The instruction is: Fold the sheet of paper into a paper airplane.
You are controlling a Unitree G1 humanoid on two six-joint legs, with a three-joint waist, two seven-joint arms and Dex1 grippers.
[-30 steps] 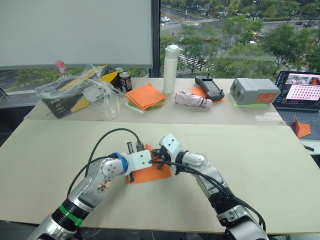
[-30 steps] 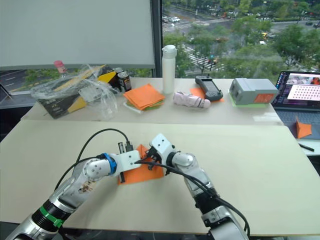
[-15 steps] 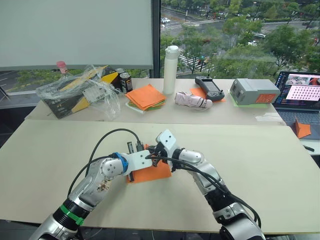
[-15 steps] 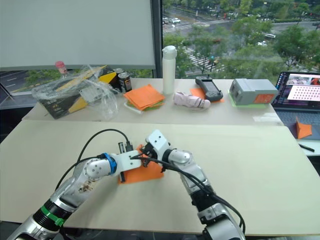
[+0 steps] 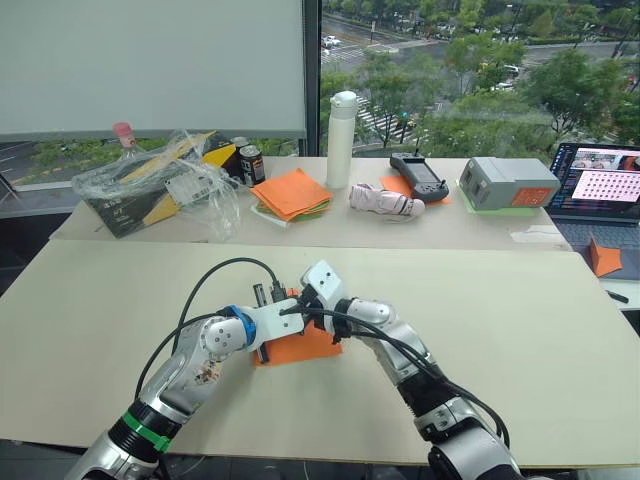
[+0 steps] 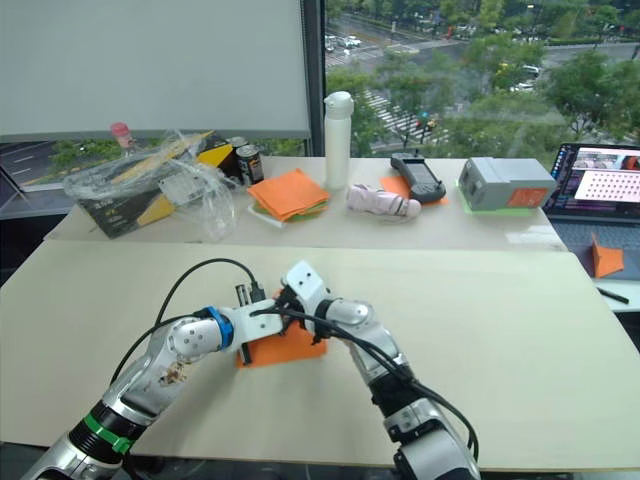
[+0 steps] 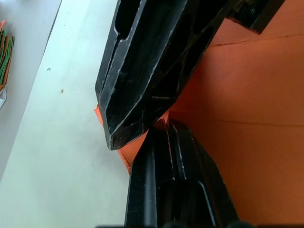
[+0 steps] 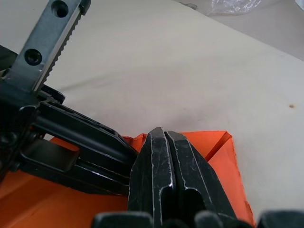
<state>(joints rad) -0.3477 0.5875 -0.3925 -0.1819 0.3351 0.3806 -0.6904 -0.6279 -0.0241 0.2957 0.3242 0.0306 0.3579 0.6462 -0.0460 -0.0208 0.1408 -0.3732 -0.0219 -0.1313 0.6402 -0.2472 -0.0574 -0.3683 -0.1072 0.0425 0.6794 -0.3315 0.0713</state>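
A: Pale beige surface (image 5: 520, 320) runs up to a window, and the bright-orange sheet of paper (image 5: 300, 347) lies flat on it, nearer the front edge than the back one, a little toward the left edge.

B: And the claws?

A: Both meet over the sheet's rear corner. Left claw (image 7: 164, 121) has its black fingers pressed together on the paper's edge; the right claw (image 8: 164, 135) is closed too, fingertips touching the folded corner, right beside the other.

B: Anything behind?

A: Along the back edge, a thick stack of orange and green sheets (image 5: 291, 193) beside a tall white bottle (image 5: 341, 138), well apart from the claws.
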